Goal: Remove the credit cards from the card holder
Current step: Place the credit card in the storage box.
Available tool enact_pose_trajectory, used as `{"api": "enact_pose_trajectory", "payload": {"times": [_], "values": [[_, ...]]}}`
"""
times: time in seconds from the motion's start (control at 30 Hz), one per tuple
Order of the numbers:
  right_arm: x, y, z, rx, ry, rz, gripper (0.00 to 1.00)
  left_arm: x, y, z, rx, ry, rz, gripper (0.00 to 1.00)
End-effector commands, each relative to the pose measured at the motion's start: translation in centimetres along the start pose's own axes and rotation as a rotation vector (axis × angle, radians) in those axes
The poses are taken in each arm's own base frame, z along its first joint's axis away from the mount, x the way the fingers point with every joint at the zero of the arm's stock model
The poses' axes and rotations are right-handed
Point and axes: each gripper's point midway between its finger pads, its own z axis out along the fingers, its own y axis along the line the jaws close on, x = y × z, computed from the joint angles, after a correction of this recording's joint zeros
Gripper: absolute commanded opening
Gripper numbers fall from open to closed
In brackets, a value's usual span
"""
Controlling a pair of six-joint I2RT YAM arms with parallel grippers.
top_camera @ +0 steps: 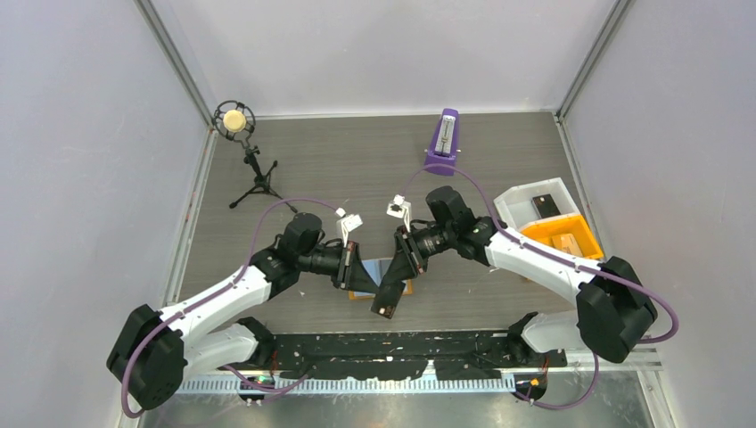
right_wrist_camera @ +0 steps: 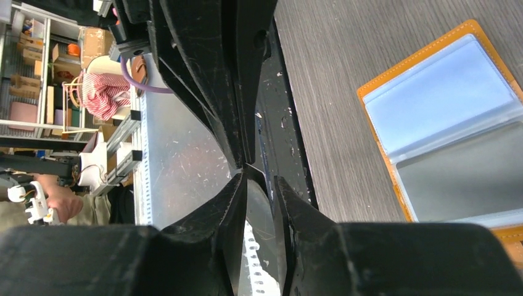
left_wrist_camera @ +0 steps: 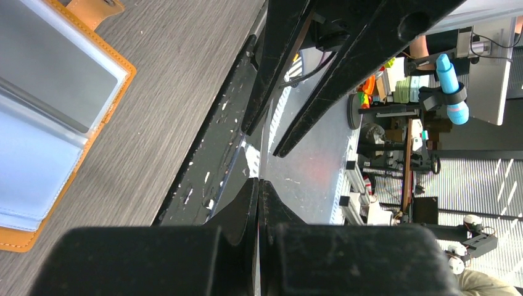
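Orange stitched folding card holder (left_wrist_camera: 15, 238) lies open, light blue card (right_wrist_camera: 441, 92) and grey card (right_wrist_camera: 469, 179) face-up, just beside both claws' meeting tips, neither clearly nearer. The left gripper (left_wrist_camera: 258, 185) is pinched closed; the right gripper (right_wrist_camera: 259, 182) is narrowly parted and empty.

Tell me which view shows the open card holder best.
Right wrist: the card holder lies open, its orange border and both clear pockets mostly in frame. Left wrist crops it at the left edge; top external shows only a sliver between the arms.

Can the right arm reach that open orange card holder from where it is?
Probably yes: the card holder lies open on the table just beside the right tool, with nothing lying on it.
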Motion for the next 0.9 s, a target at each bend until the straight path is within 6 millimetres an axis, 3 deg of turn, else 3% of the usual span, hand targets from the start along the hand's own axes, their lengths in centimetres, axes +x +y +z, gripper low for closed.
{"api": "enact_pose_trajectory", "payload": {"times": [0.0,0.33,0.4,0.43,0.57,0.63,0.7,0.77,0.87], "values": [[-1.1,2.3,-0.3,-0.091,-0.048,-0.056,0.30,-0.9,-1.2,-0.2,0.040,-0.027,0.055,0.00],[-0.6,1.5,-1.7,-0.077,-0.061,-0.022,0.06,-0.8,-0.9,-0.5,0.008,-0.035,0.063,0.00],[-0.6,1.6,-1.9,-0.074,-0.067,-0.025,0.05,-0.8,-0.8,-0.5,-0.002,-0.038,0.059,0.00],[-0.7,1.6,-1.9,-0.071,-0.070,-0.022,0.05,-0.9,-0.7,-0.6,-0.010,-0.042,0.059,0.06],[-1.6,0.7,-2.3,-0.005,-0.114,-0.002,0.05,-1.4,-0.5,-0.9,-0.056,-0.058,0.062,0.43],[-2.2,0.0,-2.9,0.039,-0.149,0.022,0.05,-1.8,-0.5,-1.2,-0.091,-0.066,0.076,0.53],[-3.0,-1.0,-4.0,0.089,-0.198,0.046,0.05,-2.1,-0.2,-1.6,-0.138,-0.068,0.082,0.61],[-3.9,-2.1,-5.4,0.152,-0.261,0.075,0.05,-2.0,-0.1,-2.0,-0.171,-0.061,0.090,0.78],[-5.5,-3.9,-8.8,0.259,-0.387,0.118,0.05,-2.5,-0.5,-2.5,-0.192,-0.077,0.107,0.93]]}}
